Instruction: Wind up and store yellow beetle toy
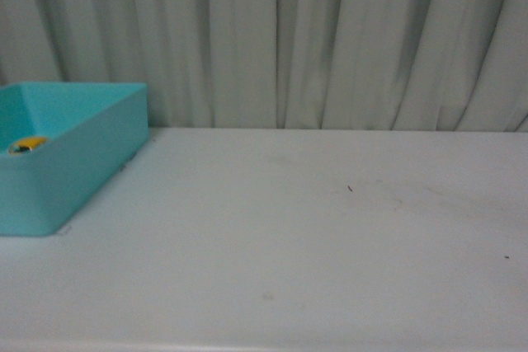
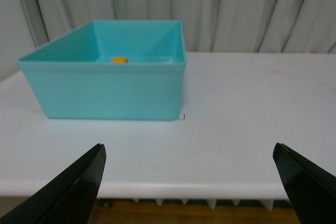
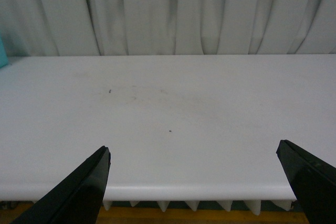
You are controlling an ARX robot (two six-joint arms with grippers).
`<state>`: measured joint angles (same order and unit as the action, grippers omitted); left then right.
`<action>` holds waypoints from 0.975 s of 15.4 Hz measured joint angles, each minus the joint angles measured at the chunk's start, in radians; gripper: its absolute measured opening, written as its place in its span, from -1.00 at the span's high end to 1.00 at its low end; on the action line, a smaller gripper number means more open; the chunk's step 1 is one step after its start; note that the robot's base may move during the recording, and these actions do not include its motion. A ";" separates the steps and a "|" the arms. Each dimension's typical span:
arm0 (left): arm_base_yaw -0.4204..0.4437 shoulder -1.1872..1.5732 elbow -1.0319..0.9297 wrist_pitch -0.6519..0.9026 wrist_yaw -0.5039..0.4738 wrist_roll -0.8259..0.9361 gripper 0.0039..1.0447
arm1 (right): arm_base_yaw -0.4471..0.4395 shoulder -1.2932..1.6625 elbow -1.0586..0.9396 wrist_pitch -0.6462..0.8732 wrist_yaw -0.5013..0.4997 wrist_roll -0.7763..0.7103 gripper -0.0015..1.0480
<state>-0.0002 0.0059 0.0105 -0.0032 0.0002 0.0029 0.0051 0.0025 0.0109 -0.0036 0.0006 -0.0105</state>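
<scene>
Toy: yellow beetle toy, glossy, mostly hidden inside bin, frame's left
Bin: teal box, smooth, square
Left pincer: spread wide, holding nothing
Right pincer: spread wide, holding nothing

one yellow beetle toy, one teal bin

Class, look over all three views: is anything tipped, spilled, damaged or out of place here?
Nothing stands out. The yellow beetle toy lies inside the turquoise bin, which sits upright on the white table. Only a few faint scuffs and specks mark the tabletop. Both claws, left and right, are open and empty.
</scene>
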 joint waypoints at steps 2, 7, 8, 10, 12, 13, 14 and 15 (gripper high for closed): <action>0.000 0.000 0.000 0.000 -0.001 0.000 -0.88 | 0.000 0.000 0.000 0.000 0.000 0.000 -0.87; 0.000 0.000 0.000 0.000 -0.001 -0.001 -0.88 | 0.000 0.000 0.000 0.000 0.000 0.000 -0.87; 0.000 0.000 0.000 0.000 -0.001 -0.001 -0.88 | 0.000 0.000 0.000 0.000 0.000 0.000 -0.87; 0.000 0.000 0.000 0.000 -0.001 -0.001 -0.88 | 0.000 0.000 0.000 0.000 0.000 0.000 -0.87; 0.000 0.000 0.000 0.000 0.000 0.000 -0.88 | 0.000 0.000 0.000 0.000 0.000 0.000 -0.87; 0.000 0.000 0.000 0.000 -0.001 -0.001 -0.88 | 0.000 0.000 0.000 0.001 0.000 0.000 -0.87; 0.000 0.000 0.000 0.000 0.000 0.000 -0.88 | 0.000 0.001 0.000 0.000 0.000 0.000 -0.87; 0.000 0.000 0.000 -0.002 -0.001 0.000 -0.88 | 0.000 0.001 0.000 -0.002 0.000 0.000 -0.87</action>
<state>-0.0002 0.0059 0.0105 -0.0051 -0.0006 0.0025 0.0051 0.0032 0.0109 -0.0059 0.0006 -0.0101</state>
